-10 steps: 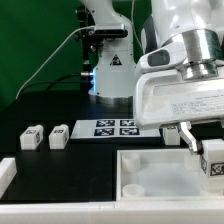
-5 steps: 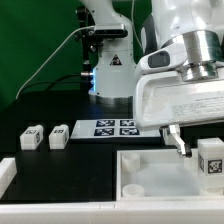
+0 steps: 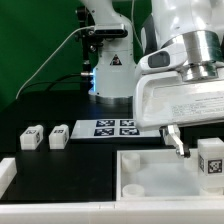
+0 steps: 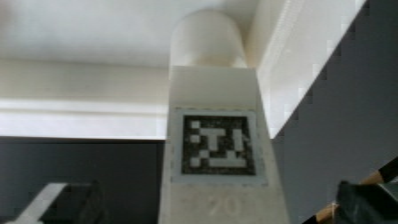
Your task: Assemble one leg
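At tabletop's near edge, exterior view's right side, the leg [image 3: 210, 160] stands upright on the tray [image 3: 150, 153], marker facing cam. Its lower end is in view at the tray's near right corner, but can't tell if it's seated in a corner socket.

Change vs 1 s ago: the visible finger [image 3: 178, 142] sat just beside the leg then; now it's pulled off w/ a clear gap. Leg itself has barely shifted. No diff over the last half sec.

Wrist view agrees: claw [image 4: 214, 205] is spread apart, fingertips either side of the leg w/ dark gaps, not touching it.

Meaning, prob.: leg's been let go and stands on its own, so the placing step looks done. Next is likely lifting clear w/o knocking it.

Further back, mid-tabletop, two spare legs [image 3: 58, 135] lie side by side toward exterior view's left, marker board [image 3: 115, 127] just beside them. At the far edge sits the arm base [image 3: 105, 65].
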Robot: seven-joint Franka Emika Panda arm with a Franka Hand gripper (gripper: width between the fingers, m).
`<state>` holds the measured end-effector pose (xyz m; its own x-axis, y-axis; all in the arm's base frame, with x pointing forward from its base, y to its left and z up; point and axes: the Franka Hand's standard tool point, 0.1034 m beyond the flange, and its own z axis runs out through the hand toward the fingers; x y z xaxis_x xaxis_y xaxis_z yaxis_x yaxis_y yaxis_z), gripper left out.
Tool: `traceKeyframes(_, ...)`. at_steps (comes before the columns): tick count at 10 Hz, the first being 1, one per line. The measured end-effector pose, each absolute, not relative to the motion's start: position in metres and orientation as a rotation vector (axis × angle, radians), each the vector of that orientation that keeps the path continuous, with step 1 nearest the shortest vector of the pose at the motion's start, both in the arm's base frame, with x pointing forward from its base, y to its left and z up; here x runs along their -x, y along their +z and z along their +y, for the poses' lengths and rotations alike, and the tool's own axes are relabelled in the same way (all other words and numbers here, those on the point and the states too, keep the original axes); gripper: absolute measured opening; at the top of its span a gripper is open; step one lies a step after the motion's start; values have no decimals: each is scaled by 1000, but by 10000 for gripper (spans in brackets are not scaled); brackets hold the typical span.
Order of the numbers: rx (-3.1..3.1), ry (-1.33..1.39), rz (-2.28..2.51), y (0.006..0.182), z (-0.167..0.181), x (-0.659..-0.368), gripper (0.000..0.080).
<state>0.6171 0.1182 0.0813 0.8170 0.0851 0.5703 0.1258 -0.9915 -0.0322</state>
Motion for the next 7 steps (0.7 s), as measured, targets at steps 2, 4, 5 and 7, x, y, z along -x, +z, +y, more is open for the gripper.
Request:
traceKeyframes(2, 2929, -914, -171, 81, 118, -617, 649)
traceKeyframes(4, 2938, -876, -172, 92, 119, -618, 649)
traceKeyframes(5, 2940, -851, -174, 108, 120, -620, 649)
traceKeyframes(7, 2960, -738, -163, 123, 123, -622, 649)
